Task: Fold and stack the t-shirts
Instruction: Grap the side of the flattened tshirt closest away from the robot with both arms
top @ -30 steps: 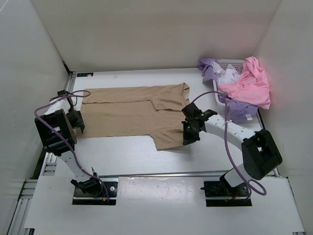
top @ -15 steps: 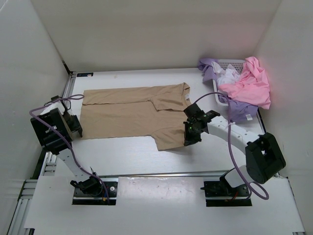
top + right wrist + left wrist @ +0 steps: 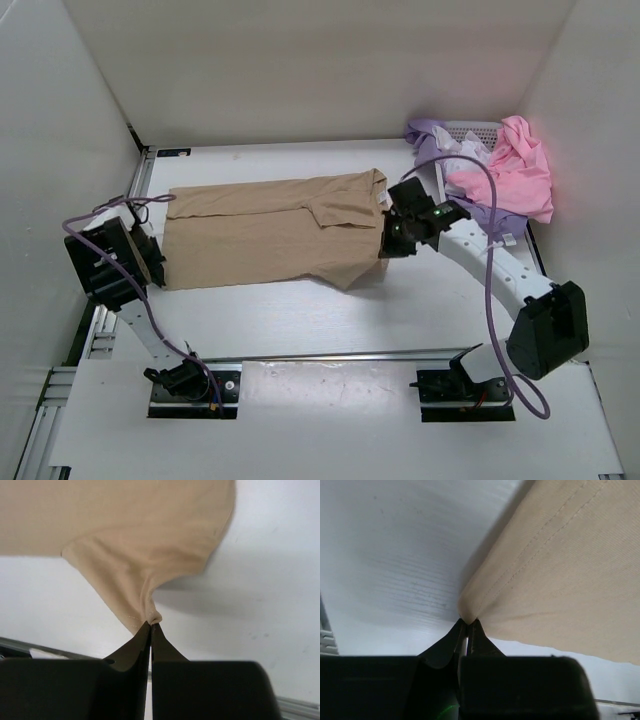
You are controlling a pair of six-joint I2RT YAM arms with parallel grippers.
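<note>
Tan shirt (image 3: 260, 235) lies spread on the table (image 3: 300, 320), with the other shirts (image 3: 510, 170) heaped far right. Left gripper (image 3: 467, 623), open a second ago, now pinches its near-left hem corner. Right gripper (image 3: 151, 625), clamped on what looks like the sleeve edge, has lifted it inward; a two-handed fold can start.
</note>
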